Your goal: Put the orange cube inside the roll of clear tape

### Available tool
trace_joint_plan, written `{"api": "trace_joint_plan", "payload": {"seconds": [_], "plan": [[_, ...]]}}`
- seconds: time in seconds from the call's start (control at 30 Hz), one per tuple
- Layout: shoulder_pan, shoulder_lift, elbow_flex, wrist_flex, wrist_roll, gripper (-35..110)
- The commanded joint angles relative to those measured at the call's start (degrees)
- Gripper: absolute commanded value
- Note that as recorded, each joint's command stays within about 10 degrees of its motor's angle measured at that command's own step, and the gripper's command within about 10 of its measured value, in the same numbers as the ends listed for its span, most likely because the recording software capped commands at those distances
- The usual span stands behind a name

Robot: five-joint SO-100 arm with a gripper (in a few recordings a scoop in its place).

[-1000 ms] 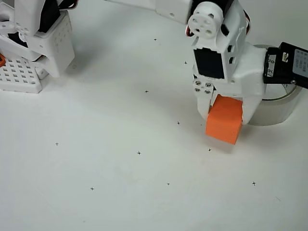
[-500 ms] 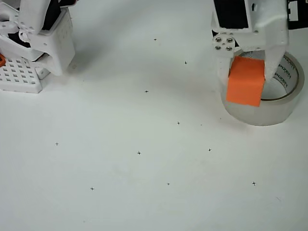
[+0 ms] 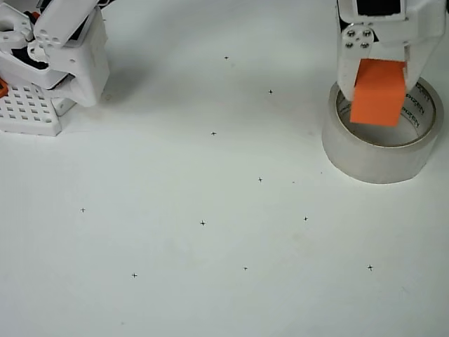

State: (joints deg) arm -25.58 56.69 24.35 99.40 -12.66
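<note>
Hand pinching orange cube, held approx over the opening of clear tape roll — pickup & carry done; lowering w/ release into core left.

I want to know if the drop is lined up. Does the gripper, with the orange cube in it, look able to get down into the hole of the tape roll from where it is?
Probably yes. The gripper holds the orange cube over the open core of the roll of clear tape, and nothing lies inside the ring.
</note>
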Motion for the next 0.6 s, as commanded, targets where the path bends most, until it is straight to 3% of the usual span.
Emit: {"api": "trace_joint_plan", "payload": {"seconds": [0.0, 0.43, 0.57], "plan": [[-0.97, 2.37, -6.15, 1.05, -1.23, 17], [-3.16, -3.69, -13.45, 1.05, -1.49, 18], [-3.25, -4.22, -14.59, 1.05, -1.76, 25]]}}
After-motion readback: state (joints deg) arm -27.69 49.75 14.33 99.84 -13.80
